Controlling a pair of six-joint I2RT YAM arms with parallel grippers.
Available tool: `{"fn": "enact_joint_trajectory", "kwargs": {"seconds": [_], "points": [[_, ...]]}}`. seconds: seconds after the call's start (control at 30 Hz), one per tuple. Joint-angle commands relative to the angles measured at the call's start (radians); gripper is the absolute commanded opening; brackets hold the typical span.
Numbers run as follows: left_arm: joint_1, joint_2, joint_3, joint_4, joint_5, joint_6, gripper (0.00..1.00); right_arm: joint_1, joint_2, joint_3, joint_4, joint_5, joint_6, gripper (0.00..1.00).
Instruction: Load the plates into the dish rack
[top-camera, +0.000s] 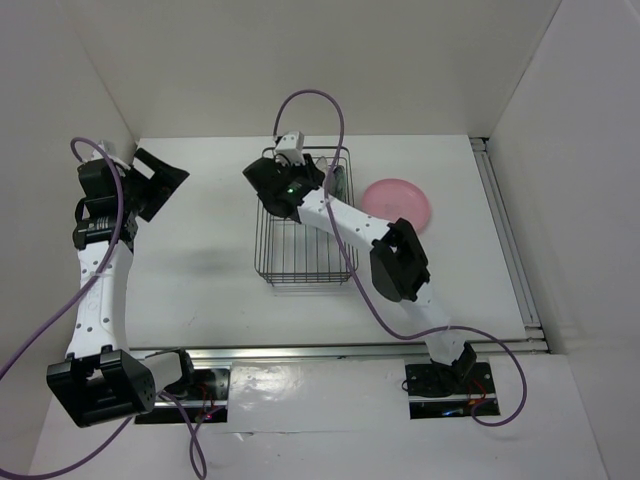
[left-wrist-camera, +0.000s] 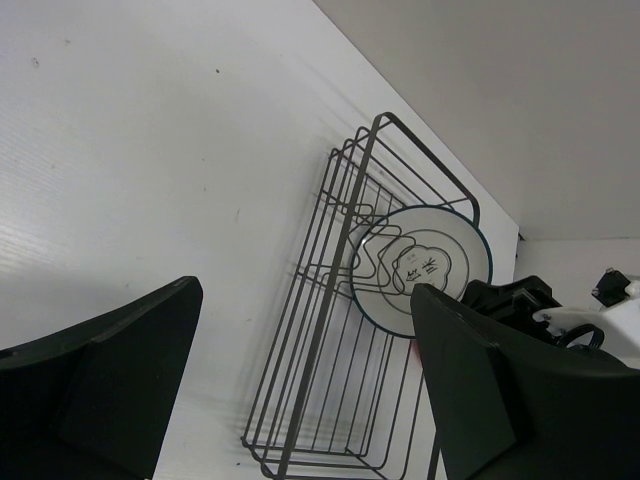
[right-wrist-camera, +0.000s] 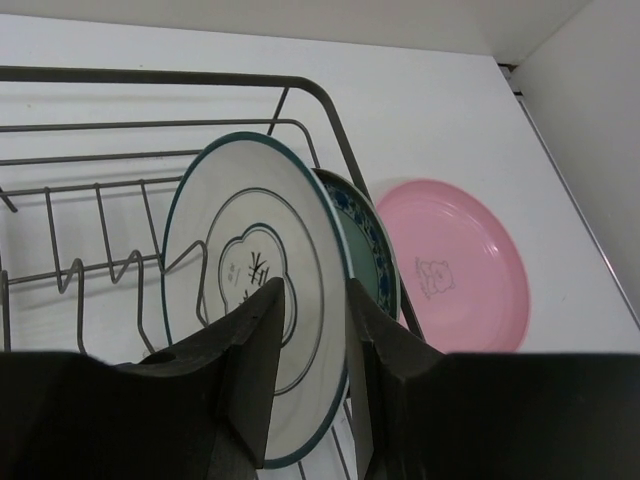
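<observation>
The right pincer (right-wrist-camera: 315, 290) straddles the lower rim of the white plate (right-wrist-camera: 250, 230), one finger on the face and one behind. The jaws are narrow, but from this close angle I cannot tell whether they pinch the rim or stand just clear of it. The plate stands nearly upright among the prongs at the 12 o'clock end of the rack (right-wrist-camera: 300, 85), with the teal plate (right-wrist-camera: 365, 235) just beside it at 3 o'clock, already slotted. The pink plate (right-wrist-camera: 455, 265) lies flat on the table (top-camera: 200, 240), at 3 o'clock from the rack and apart from it. I see no glass plate anywhere. The left pincer (top-camera: 160, 182) hangs wide open and empty, well off at 9 o'clock.

The trouble, to my eye, lies in the parting:

- **Unseated plate:** if the white plate is not properly set between two prongs, opening the jaws could let it tip onto the teal plate or roll along the wires.
- **Crooked exit:** a finger could catch the rim on the way out and lift the plate out again, or drag the light wire rack across the table.
- **Pink plate:** it lies flush with the table and gives the fingers little rim to grasp, so a poor approach would probably push it further toward 3 o'clock.
</observation>
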Motion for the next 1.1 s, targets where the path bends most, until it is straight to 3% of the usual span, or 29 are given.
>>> {"fn": "enact_joint_trajectory", "kwargs": {"seconds": [0.0,0.27,0.4,0.47,0.5,0.53,0.63,0.67,0.83,0.93,1.07], "points": [[0.005,-0.002,0.019,0.037,0.017,-0.009,1.00,-0.022,0.002,0.053,0.002,0.001,0.023,0.38],[0.005,-0.002,0.019,0.046,0.026,-0.009,1.00,-0.022,0.000,0.134,0.052,-0.009,-0.098,0.41],[0.005,0.007,0.019,0.046,0.026,0.000,1.00,-0.068,-0.110,0.147,0.040,-0.193,-0.112,0.54],[0.005,0.007,0.019,0.046,0.026,0.000,1.00,-0.120,-0.203,0.063,0.103,-0.298,-0.112,0.63],[0.005,0.016,0.019,0.046,0.026,0.000,1.00,-0.144,-0.318,-0.057,0.132,-0.358,-0.112,0.65],[0.005,0.028,0.019,0.046,0.044,0.009,1.00,-0.173,-0.381,-0.130,0.166,-0.512,-0.112,0.67],[0.005,0.068,0.019,0.055,0.090,0.009,1.00,-0.331,-0.592,-0.379,0.258,-0.799,-0.081,0.77],[0.005,0.082,0.019,0.055,0.109,0.009,1.00,-0.406,-0.659,-0.431,0.258,-0.817,-0.055,0.81],[0.005,0.151,0.054,0.049,0.127,0.028,1.00,-0.633,-0.794,-0.811,0.262,-0.929,0.135,0.83],[0.005,0.180,0.065,0.029,0.117,0.051,1.00,-0.790,-0.845,-0.995,0.339,-1.087,0.181,0.83],[0.005,0.251,0.096,-0.003,0.145,0.074,1.00,-0.881,-0.785,-1.024,0.327,-1.194,0.168,0.81]]}}
